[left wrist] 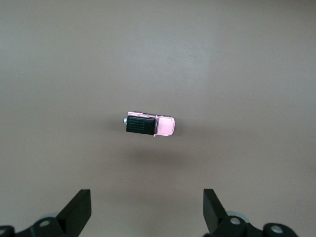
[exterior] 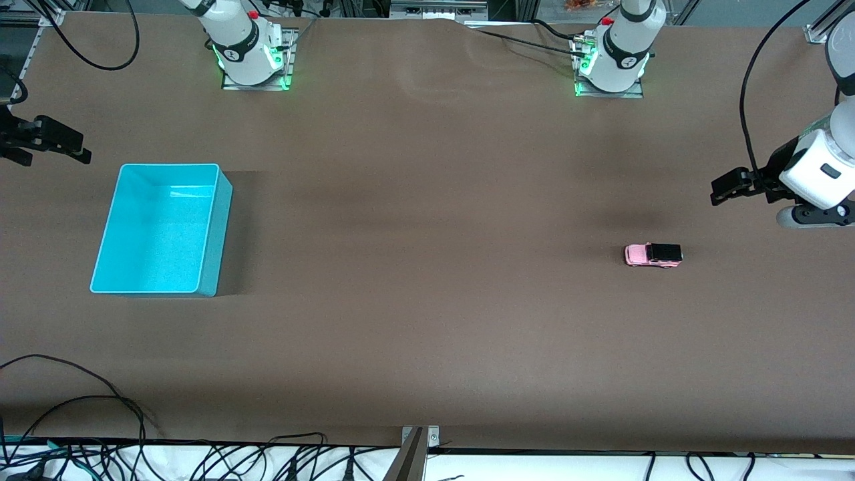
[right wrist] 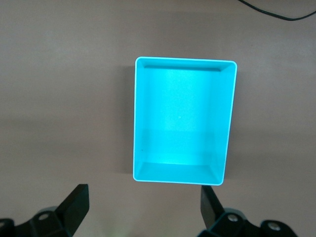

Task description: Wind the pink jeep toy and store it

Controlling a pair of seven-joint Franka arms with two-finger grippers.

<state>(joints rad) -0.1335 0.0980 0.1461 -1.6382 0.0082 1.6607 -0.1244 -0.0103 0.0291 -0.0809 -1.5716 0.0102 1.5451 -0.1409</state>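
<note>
The pink jeep toy [exterior: 653, 254] stands on its wheels on the brown table toward the left arm's end, pale pink with a black roof; it also shows in the left wrist view [left wrist: 149, 124]. My left gripper [exterior: 725, 188] hangs in the air beside it, closer to the table's end. There it stands open [left wrist: 147, 197] with nothing between its fingers. The turquoise bin [exterior: 212, 227] lies empty toward the right arm's end. My right gripper [exterior: 59, 155] hovers over the table beside the bin [right wrist: 185, 60], open [right wrist: 144, 193] and holding nothing.
Both arm bases [exterior: 250, 50] [exterior: 611, 57] stand along the table's edge farthest from the front camera. Loose black cables [exterior: 100, 407] trail over the table's nearest edge at the right arm's end. A wide stretch of brown table [exterior: 427, 254] separates bin and jeep.
</note>
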